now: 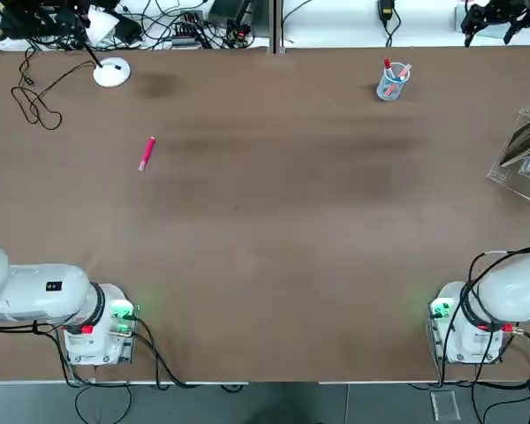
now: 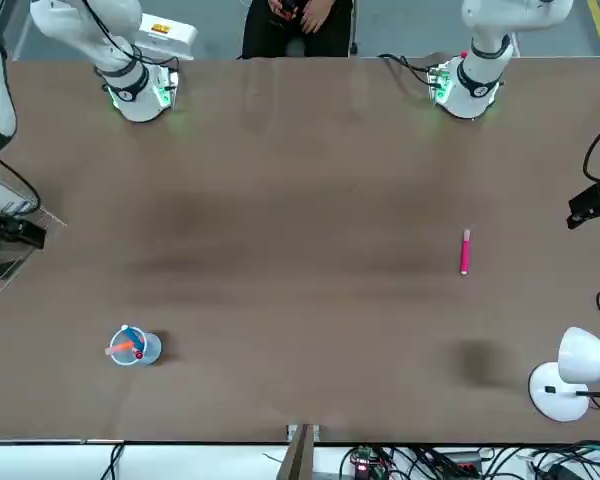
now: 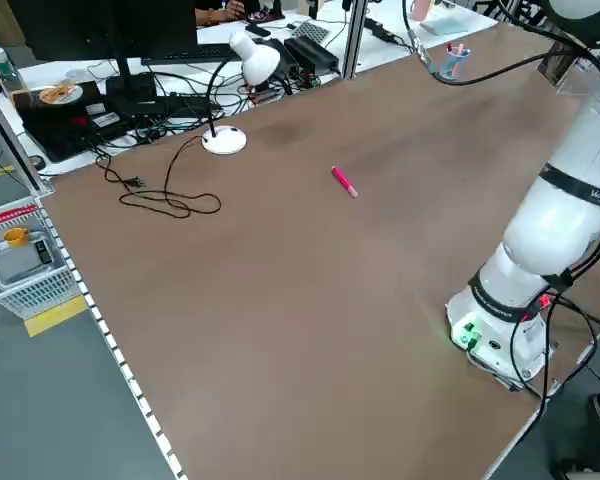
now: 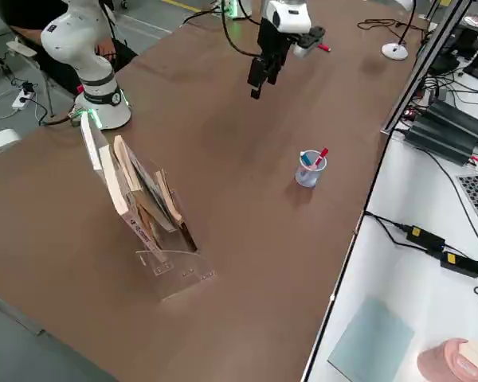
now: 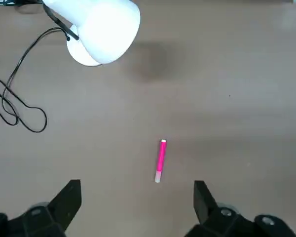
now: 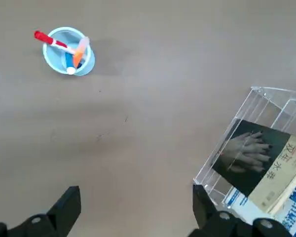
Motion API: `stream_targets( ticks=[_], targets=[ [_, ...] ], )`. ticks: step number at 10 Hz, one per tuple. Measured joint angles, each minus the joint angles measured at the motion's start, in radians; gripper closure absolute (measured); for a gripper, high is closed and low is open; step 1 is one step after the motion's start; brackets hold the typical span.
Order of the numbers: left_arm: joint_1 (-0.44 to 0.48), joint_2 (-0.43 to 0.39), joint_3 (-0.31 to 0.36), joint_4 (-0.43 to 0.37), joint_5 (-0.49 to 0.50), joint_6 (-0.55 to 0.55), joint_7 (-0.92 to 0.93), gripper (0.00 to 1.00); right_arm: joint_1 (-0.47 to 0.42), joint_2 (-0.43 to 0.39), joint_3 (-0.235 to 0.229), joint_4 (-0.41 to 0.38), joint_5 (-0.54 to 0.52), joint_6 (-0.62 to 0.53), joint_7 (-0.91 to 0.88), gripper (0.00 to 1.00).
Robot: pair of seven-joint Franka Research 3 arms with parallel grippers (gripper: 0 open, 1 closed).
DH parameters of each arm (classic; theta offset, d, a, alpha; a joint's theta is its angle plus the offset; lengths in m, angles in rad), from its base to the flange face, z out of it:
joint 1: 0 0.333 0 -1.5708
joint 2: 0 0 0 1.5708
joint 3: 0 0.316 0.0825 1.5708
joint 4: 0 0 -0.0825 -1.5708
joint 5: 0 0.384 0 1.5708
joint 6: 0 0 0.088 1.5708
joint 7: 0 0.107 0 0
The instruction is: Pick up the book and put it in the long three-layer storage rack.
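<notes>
The right fingers (image 6: 137, 195) stand released and wide, nothing between them, high over the worktop (image 1: 274, 221). The book (image 6: 246, 150) lies to their right, outside their span, already leaning inside the long three-layer storage rack (image 6: 214, 160); how well it is seated I cannot tell. Its tan strip runs diagonally, away from the robot and outward to the right, so I judge the long axis follows it. The right arm is much the nearer; its fingers would probably have to shift right and turn to straddle the book, or to reseat it without snagging its neighbour.

The left fingers (image 5: 138, 192) idle, spread and holding nothing, near a pink marker (image 5: 160, 160).

Count: one rack; the dark-covered book plus at least one blue-lettered book (image 6: 295, 205) to the right of the right fingers; one pen cup (image 6: 69, 52) beyond them; one marker; one lamp (image 5: 103, 29) beyond the left fingers.
</notes>
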State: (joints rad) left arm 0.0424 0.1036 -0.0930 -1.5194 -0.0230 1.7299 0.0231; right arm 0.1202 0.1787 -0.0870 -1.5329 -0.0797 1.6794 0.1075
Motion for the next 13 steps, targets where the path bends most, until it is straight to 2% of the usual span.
stream_targets(
  ticks=[4, 7, 13],
  targets=[
    [-0.001, 0.0, -0.002, 0.012, 0.0, -0.012, 0.0, 0.0, 0.028, -0.09, 0.01, 0.004, 0.04, -0.081, 0.0, 0.0],
    [-0.002, 0.0, -0.003, 0.026, 0.0, -0.026, 0.0, 0.0, 0.093, -0.165, 0.013, 0.006, 0.049, -0.132, 0.049, 0.0],
    [-0.002, 0.0, -0.003, 0.026, 0.0, -0.026, 0.0, 0.0, 0.116, -0.173, 0.005, -0.001, 0.063, -0.139, 0.096, 0.0]
  ],
)
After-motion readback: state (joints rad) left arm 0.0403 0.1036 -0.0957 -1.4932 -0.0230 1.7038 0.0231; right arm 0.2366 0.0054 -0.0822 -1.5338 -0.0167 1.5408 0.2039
